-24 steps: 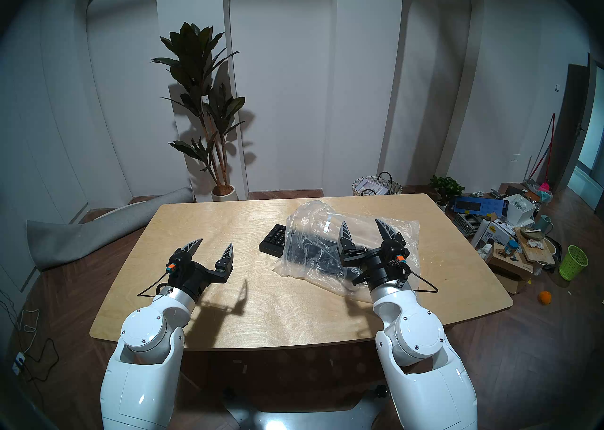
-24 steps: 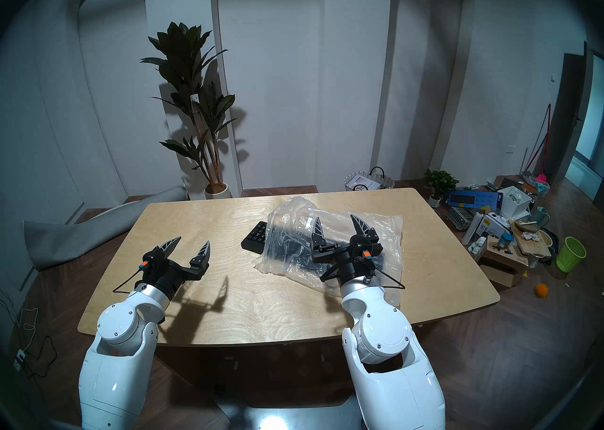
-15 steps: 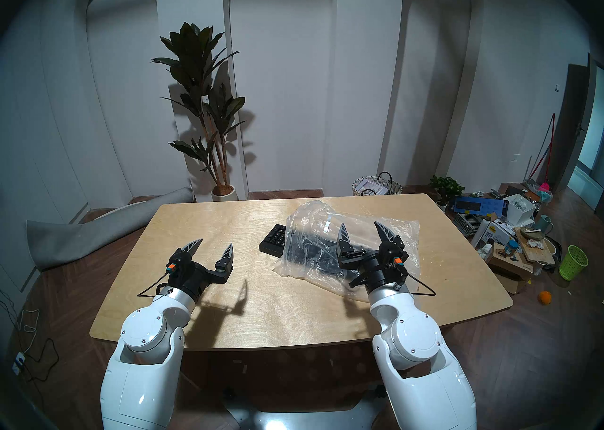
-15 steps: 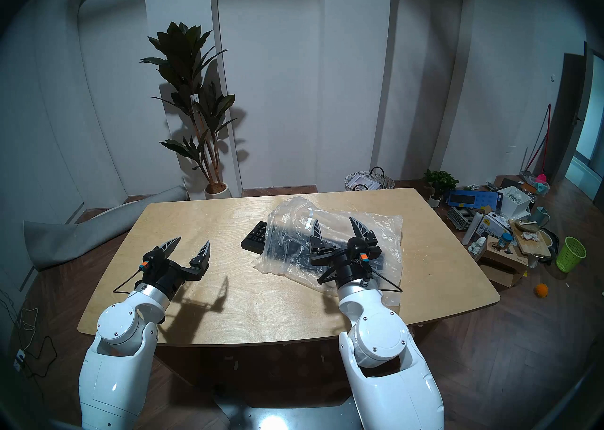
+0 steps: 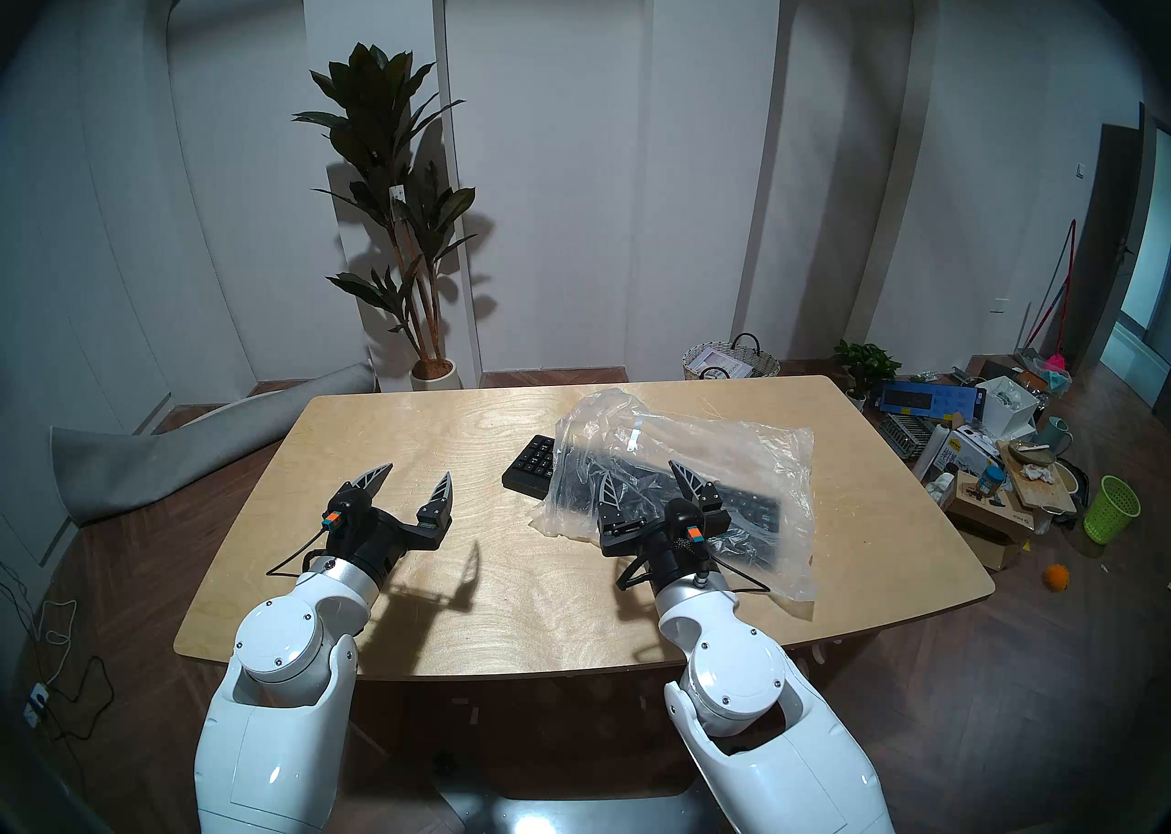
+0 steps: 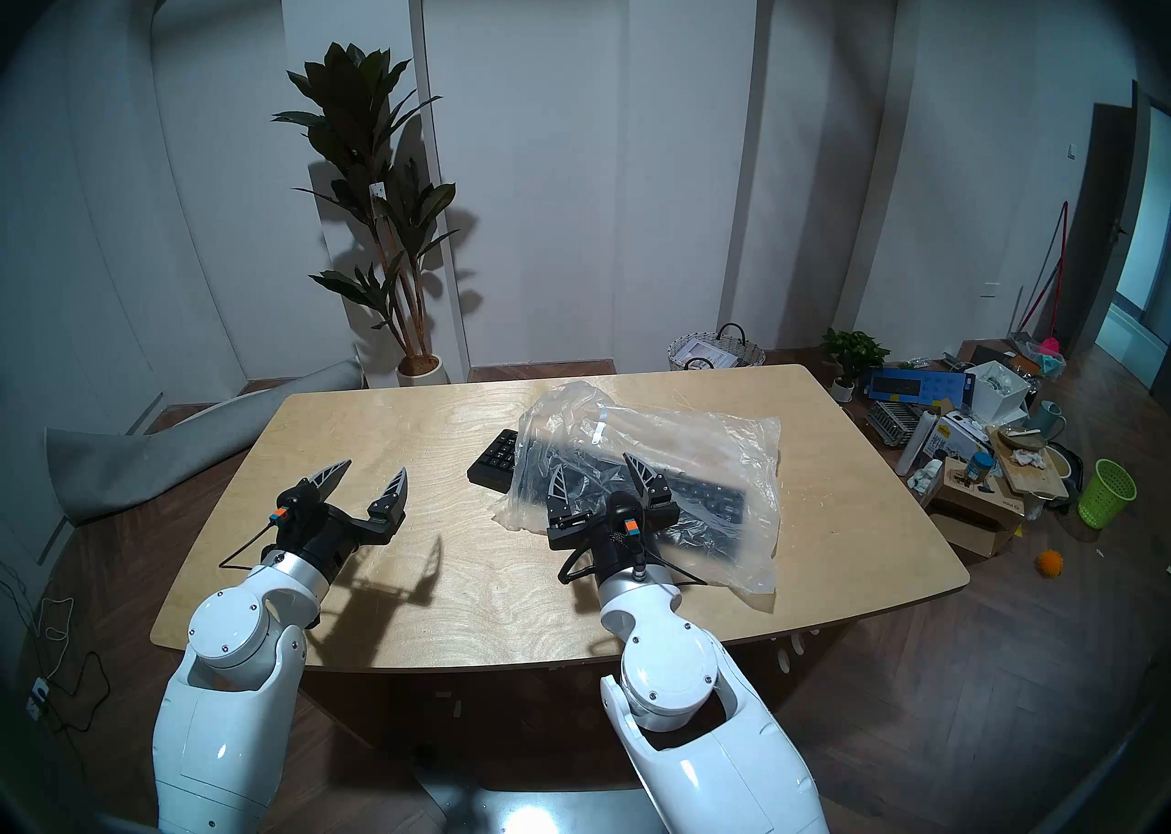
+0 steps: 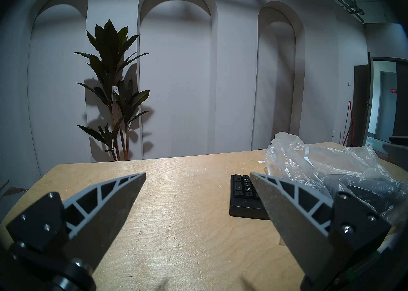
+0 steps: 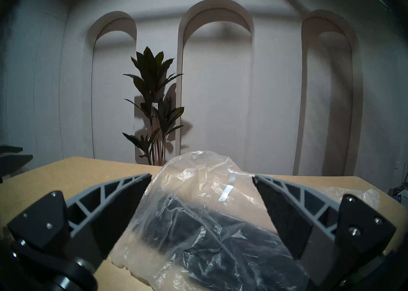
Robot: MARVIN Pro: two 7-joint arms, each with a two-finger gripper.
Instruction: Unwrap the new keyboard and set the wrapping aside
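Observation:
The black keyboard (image 5: 531, 465) lies on the wooden table (image 5: 412, 421), right of centre. Only its number-pad end sticks out to the left; it also shows in the left wrist view (image 7: 242, 192). The rest lies inside the clear crinkly plastic wrapping (image 5: 716, 452), dark through the film (image 8: 220, 239). My right gripper (image 5: 641, 473) is open and empty, over the near left part of the wrapping (image 8: 194, 195), with its fingers on either side of the bag's hump. My left gripper (image 5: 418, 470) is open and empty above bare table, left of the keyboard's exposed end.
A small white tape strip (image 5: 632, 439) sticks to the wrapping. On the floor to the right are a blue keyboard box (image 5: 928, 399), cartons and a green bin (image 5: 1110, 508). A wicker basket (image 5: 730, 363) and a tall plant (image 5: 405, 231) stand behind the table.
My right gripper has drawn back towards me and to the left, still open, and now sits lower over the near left of the wrapping. The left arm, keyboard and wrapping have not moved.

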